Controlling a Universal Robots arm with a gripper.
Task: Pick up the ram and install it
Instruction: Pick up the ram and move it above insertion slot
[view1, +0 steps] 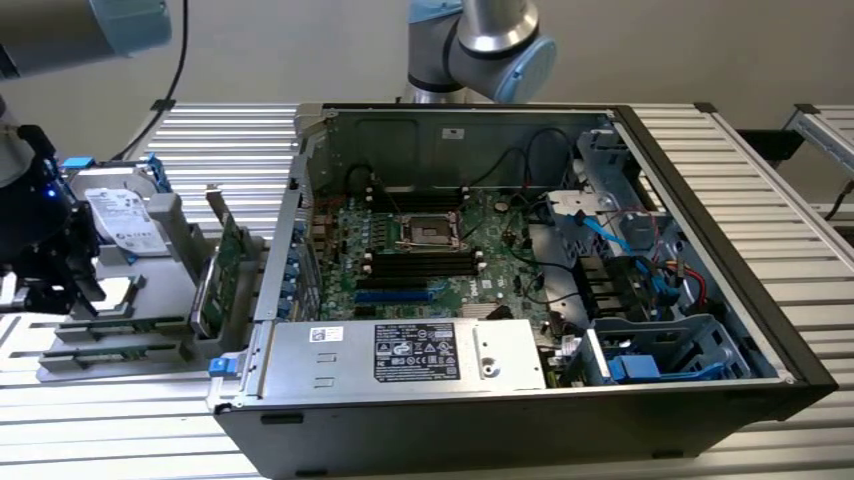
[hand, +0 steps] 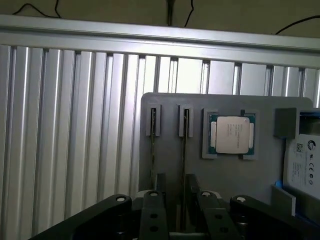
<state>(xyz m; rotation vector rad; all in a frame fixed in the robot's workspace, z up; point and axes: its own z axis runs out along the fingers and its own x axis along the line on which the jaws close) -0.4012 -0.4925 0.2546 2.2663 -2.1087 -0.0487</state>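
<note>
Two ram sticks stand on edge in the grey holder plate (hand: 260, 175): one ram stick (hand: 184, 150) runs in between my fingertips, the other ram stick (hand: 152, 150) lies just outside them. My gripper (hand: 175, 187) is open above them and holds nothing. In the exterior view the gripper (view1: 56, 296) hangs at the far left over the holder, with the ram sticks (view1: 127, 323) seen as thin green strips. The open computer case (view1: 694, 180) holds the motherboard, whose black memory slots (view1: 420, 265) lie above and below the processor socket.
A square silver processor chip (hand: 231, 135) sits in a recess beside the sticks, and a hard drive (hand: 302, 165) lies further along. A large green expansion card (view1: 220, 270) stands upright between holder and case. A ribbed aluminium table (hand: 75, 125) surrounds the holder.
</note>
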